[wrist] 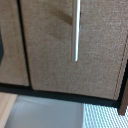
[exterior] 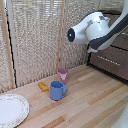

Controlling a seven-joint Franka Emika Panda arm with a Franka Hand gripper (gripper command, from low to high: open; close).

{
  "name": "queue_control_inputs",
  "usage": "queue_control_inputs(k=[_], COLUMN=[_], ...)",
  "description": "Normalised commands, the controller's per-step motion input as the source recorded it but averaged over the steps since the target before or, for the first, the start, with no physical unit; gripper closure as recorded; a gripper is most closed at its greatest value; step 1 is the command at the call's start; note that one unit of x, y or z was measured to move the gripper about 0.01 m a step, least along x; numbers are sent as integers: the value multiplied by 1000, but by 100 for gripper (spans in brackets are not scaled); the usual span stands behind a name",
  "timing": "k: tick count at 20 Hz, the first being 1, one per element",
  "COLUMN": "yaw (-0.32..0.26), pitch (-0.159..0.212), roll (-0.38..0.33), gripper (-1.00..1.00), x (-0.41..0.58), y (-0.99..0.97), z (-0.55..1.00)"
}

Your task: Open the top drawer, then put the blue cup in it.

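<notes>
Two cups stand on the wooden table (exterior: 95, 100) in the exterior view: the blue cup (exterior: 57, 90) and, at its one o'clock, a pink cup (exterior: 62, 74). An orange piece (exterior: 44, 86) lies at ten o'clock, a plate (exterior: 11, 110) at eight. Nothing blocks the top drawer (exterior: 120, 40), behind our arm (exterior: 95, 30). Our wrist view shows that drawer's silver handle (wrist: 76, 30); we cannot tell the gripper's state.

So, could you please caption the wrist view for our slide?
Wrist camera facing the closed dark-brown drawer front with its thin silver bar handle.

The blue cup (exterior: 57, 90) stands upright on the wood; the top drawer (wrist: 75, 45) looks shut, handle blurred.
</notes>
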Motion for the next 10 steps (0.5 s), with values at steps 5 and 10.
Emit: queue_control_inputs(k=[5,10], yaw=[128,242], pitch=[54,55], roll=[-5,1], gripper=[-100,-100], x=[-27,-17], y=[-635,-471], z=[253,282])
